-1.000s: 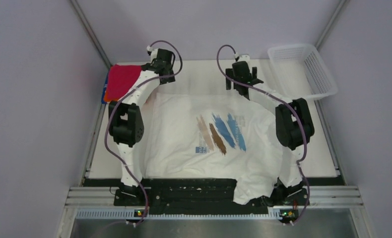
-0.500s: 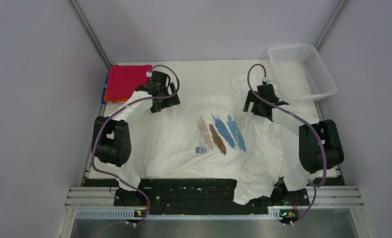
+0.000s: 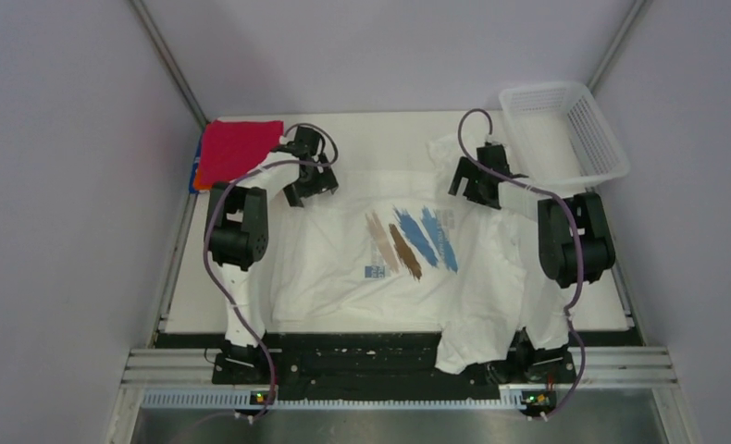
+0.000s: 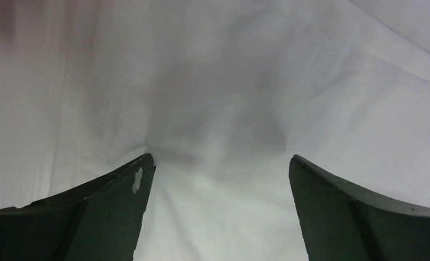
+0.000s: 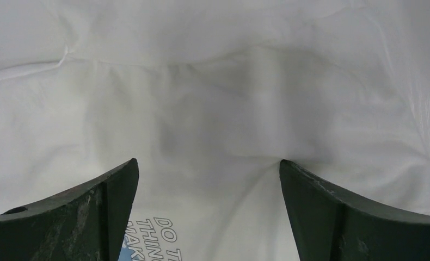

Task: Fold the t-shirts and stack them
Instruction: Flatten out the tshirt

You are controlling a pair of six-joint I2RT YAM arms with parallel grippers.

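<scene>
The large white t-shirt [image 3: 343, 268] with brown and blue brush strokes lies spread over the table, one sleeve hanging over the near edge. My left gripper [image 3: 308, 190] presses down on its upper left part, jaws open with white cloth between them [image 4: 218, 157]. My right gripper [image 3: 473, 188] presses on its upper right part, jaws open over cloth [image 5: 207, 163] with printed letters at the bottom. A folded crimson t-shirt [image 3: 232, 150] lies at the far left on top of orange [image 3: 199, 176] and blue ones, of which only edges show.
A white plastic mesh basket [image 3: 565, 129] stands at the far right corner. A bunched fold of the white shirt sticks out beyond my right gripper. Grey walls enclose the table on three sides.
Both arms swung back from the far side over the shirt, then settled on its upper corners. The shirt's top edge has been pulled and bunched, mostly at the right.
</scene>
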